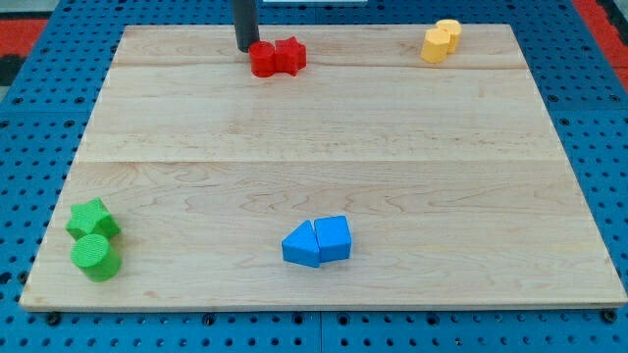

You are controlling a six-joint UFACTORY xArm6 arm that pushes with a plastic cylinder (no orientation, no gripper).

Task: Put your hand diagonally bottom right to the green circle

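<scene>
The green circle is a short green cylinder near the board's bottom left corner. A green star touches it just above. My tip is at the view's top, left of centre, right against the left side of a red circle. A red star touches that red circle on its right. My tip is far from the green circle, up and to its right.
Two blue blocks, a wedge-like one and a cube, sit together at bottom centre. A yellow block pair sits at the top right. The wooden board lies on a blue pegboard table.
</scene>
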